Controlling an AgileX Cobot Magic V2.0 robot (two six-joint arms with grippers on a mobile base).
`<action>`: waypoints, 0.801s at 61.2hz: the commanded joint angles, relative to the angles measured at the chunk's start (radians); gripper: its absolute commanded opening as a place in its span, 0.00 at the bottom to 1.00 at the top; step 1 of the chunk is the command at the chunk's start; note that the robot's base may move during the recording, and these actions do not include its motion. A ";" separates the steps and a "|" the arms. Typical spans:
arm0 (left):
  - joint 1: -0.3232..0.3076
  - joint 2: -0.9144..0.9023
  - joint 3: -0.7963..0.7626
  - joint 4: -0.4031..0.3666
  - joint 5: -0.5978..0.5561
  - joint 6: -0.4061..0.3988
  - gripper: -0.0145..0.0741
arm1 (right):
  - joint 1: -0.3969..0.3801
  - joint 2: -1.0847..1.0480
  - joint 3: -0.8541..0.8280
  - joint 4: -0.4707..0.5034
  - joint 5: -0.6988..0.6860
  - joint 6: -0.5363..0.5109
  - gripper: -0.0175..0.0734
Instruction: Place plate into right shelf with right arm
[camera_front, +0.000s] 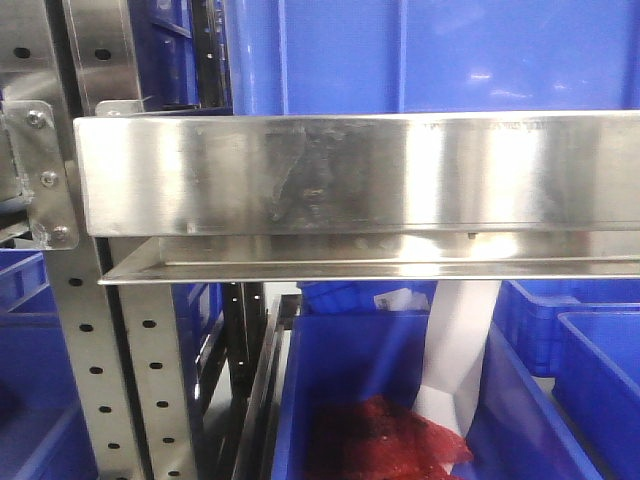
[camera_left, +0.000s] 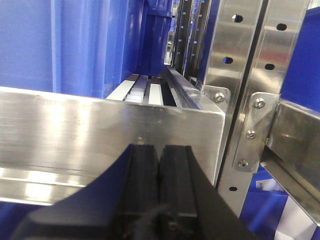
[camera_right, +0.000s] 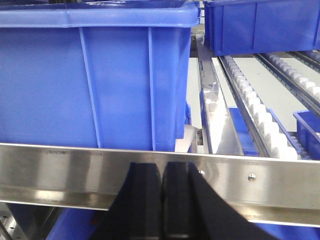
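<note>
Facing the right shelf (camera_right: 150, 175), both grippers (camera_right: 162, 200) sit closed and empty; no plate visible, so its handling can't be judged.

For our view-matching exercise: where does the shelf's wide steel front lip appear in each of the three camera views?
Front view: steel front lip spans the middle, below a blue bin.
Left wrist: lip crosses left-centre, above the shut left gripper.
Right wrist: lip runs across the bottom, behind the shut right gripper.
Shared landmark: the blue bin.

My left gripper (camera_left: 159, 165): matte black, two blocky rubber-like fingers, wide black housing. Right gripper (camera_right: 162, 185): same black build.
</note>
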 joint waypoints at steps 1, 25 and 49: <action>-0.002 -0.008 0.005 0.000 -0.089 -0.006 0.11 | 0.000 0.013 -0.022 -0.028 -0.081 -0.005 0.25; -0.002 -0.008 0.005 0.000 -0.089 -0.006 0.11 | -0.043 0.013 0.030 -0.024 -0.150 -0.041 0.25; -0.002 -0.008 0.005 0.000 -0.089 -0.006 0.11 | -0.320 -0.007 0.319 0.275 -0.524 -0.248 0.25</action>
